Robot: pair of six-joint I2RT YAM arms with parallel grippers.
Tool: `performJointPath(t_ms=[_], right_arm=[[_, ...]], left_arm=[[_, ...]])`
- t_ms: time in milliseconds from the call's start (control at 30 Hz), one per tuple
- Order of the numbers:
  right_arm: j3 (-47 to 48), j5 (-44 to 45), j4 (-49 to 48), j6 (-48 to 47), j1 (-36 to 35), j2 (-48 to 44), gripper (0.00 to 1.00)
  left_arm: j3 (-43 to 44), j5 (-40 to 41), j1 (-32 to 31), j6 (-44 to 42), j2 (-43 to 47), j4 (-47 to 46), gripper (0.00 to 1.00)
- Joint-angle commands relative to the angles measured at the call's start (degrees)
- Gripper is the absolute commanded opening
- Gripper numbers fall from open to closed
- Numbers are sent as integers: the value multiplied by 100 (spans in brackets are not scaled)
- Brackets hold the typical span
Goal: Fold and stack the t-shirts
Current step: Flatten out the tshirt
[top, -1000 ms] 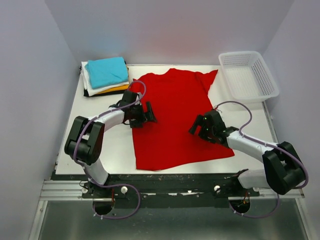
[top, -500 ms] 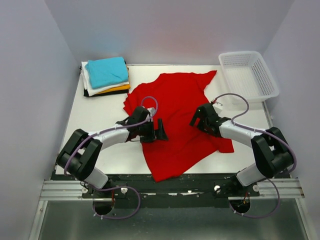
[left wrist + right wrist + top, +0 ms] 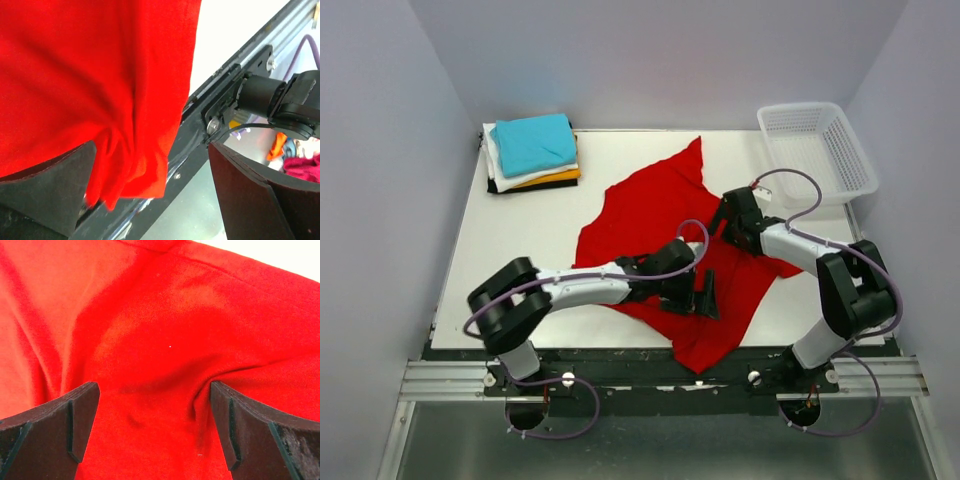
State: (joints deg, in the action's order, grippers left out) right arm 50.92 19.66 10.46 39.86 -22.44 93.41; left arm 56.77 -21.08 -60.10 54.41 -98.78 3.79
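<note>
The red t-shirt [image 3: 650, 215] lies skewed and rumpled across the middle of the table [image 3: 510, 250], one corner [image 3: 700, 352] hanging over the near edge. My left gripper [image 3: 708, 296] reaches across to the near right part of it. In the left wrist view it [image 3: 150, 187] is open, with the red hem [image 3: 135, 165] draped by its left finger [image 3: 47, 185]. My right gripper [image 3: 726, 225] rests open on the shirt's right side, fingers [image 3: 250, 430] wide apart on the wrinkled red cloth [image 3: 160, 340]. Folded t-shirts [image 3: 532, 150], teal on top, are stacked at the back left.
A white lattice basket [image 3: 820, 150] stands at the back right corner. The metal rail [image 3: 650, 375] runs along the near edge, and the right arm's base [image 3: 280, 95] shows in the left wrist view. Walls close in on three sides.
The red shirt has swung round and slid toward the near right, its corner now over the edge. My left gripper moved right and nearer; my right gripper moved farther back.
</note>
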Motion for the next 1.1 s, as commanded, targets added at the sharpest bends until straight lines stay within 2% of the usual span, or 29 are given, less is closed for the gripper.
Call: performJointPath(t_ms=[0, 167, 267, 367, 467, 633, 700, 800, 900, 1067], right_arm=[[159, -13, 148, -317, 26, -452, 100], [-91, -1065, -232, -531, -16, -1036, 100], [-161, -1452, -513, -603, -301, -1196, 100], [-143, -1781, -934, -718, -735, -1104, 100], [-47, -2216, -1455, -635, -941, -683, 100], [94, -2547, -1988, -373, -1145, 79, 100], [113, -2520, -2004, -289, -1155, 267, 100], [82, -2292, -1937, -231, -1158, 385, 100], [52, -2093, -1842, -215, -1158, 407, 100], [35, -1986, -1803, -187, -1159, 445, 100]], left_arm=[[-481, 1720, -2, -291, 1667, 1227, 99], [-1768, 3206, 95, 230, 3925, 2235, 99], [-2472, 3786, 669, 765, 5091, 2992, 98], [-3242, 3607, 1761, 882, 6050, 2975, 99], [-3967, 3062, 2524, 711, 6686, 2135, 99], [-4341, 2830, 3279, 664, 6355, 1202, 98], [-4337, 2526, 3544, 582, 6018, 974, 85], [-4350, 2119, 3720, 579, 5556, 749, 59], [-4343, 1744, 3742, 615, 5246, 742, 42], [-4579, 1687, 3748, 683, 5359, 683, 41]])
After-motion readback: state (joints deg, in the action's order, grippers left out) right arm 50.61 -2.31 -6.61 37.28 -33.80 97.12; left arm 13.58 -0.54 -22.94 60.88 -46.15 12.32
